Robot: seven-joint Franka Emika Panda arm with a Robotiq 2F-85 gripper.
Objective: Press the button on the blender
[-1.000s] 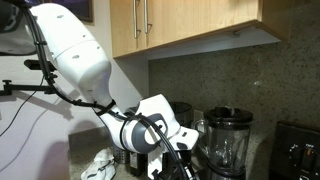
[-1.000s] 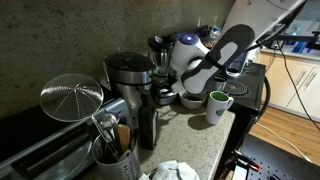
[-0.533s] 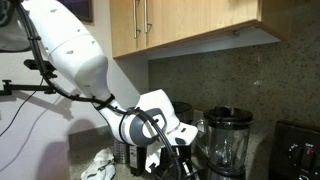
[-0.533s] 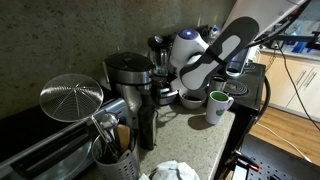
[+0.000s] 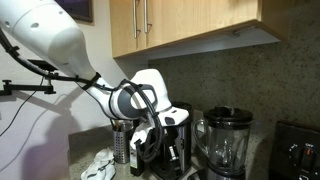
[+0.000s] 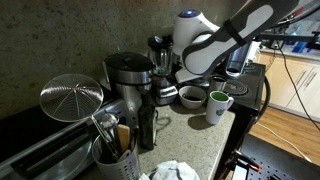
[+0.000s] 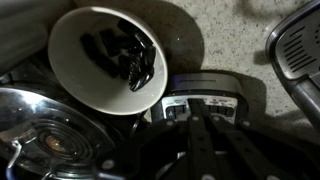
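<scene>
My end effector (image 7: 197, 135) hanging above a white bowl (image 7: 95, 70), jaws shut, blender (image 5: 228, 140) beside the coffee maker (image 5: 175, 142)

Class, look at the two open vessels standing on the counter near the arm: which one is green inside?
The white mug with the handle is green inside, while the bowl beside it holds something dark.

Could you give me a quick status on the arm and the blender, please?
Tool over the white bowl, shut. Blender not touched, apart from the tool. Coffee maker stands beside the blender.
</scene>
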